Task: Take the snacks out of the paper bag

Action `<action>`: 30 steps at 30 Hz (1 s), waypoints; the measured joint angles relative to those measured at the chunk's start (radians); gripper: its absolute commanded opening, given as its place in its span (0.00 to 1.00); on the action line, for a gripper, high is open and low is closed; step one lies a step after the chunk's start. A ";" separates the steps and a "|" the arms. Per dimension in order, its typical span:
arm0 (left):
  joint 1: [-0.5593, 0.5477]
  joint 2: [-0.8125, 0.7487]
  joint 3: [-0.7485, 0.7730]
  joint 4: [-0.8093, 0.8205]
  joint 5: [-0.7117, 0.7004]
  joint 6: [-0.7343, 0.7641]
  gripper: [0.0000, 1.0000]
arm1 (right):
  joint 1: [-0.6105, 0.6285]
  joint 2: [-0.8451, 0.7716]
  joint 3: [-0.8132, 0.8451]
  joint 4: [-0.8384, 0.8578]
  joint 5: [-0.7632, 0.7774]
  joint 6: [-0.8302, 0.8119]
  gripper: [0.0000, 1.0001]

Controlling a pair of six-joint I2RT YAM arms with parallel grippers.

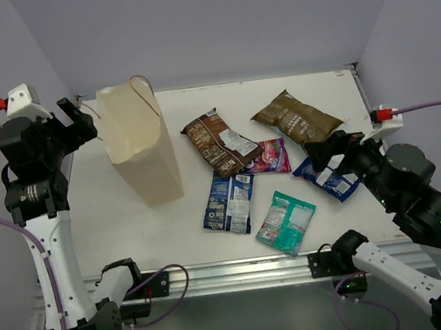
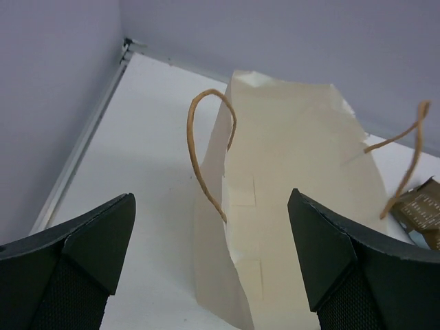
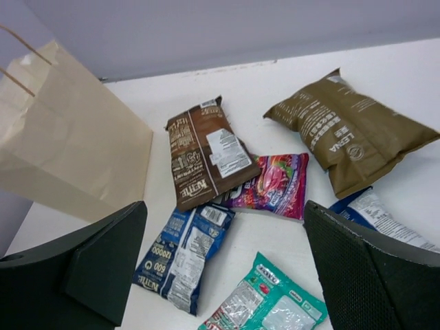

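The cream paper bag (image 1: 139, 143) stands upright at the back left with string handles; it also shows in the left wrist view (image 2: 289, 206) and the right wrist view (image 3: 69, 151). Six snack packets lie on the table to its right: dark brown (image 1: 218, 143), olive brown (image 1: 297, 118), magenta (image 1: 270, 156), blue-and-white (image 1: 230, 202), teal (image 1: 284, 221), and a second blue-and-white (image 1: 331, 179) under my right gripper. My left gripper (image 1: 76, 117) is open and empty, raised left of the bag. My right gripper (image 1: 328, 154) is open and empty above the packets.
The table's raised rails run along the left and right edges. Purple walls close in on three sides. The metal front rail (image 1: 242, 271) lies near the arm bases.
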 measured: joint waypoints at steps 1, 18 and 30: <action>0.000 -0.018 0.024 -0.011 -0.005 0.007 1.00 | 0.000 0.004 0.030 -0.009 0.024 -0.012 0.99; -0.283 -0.426 0.061 -0.038 -0.295 0.169 1.00 | 0.000 -0.205 0.271 0.002 0.278 -0.270 0.99; -0.323 -0.435 0.049 -0.077 -0.390 0.183 1.00 | 0.000 -0.290 0.248 0.044 0.305 -0.351 0.99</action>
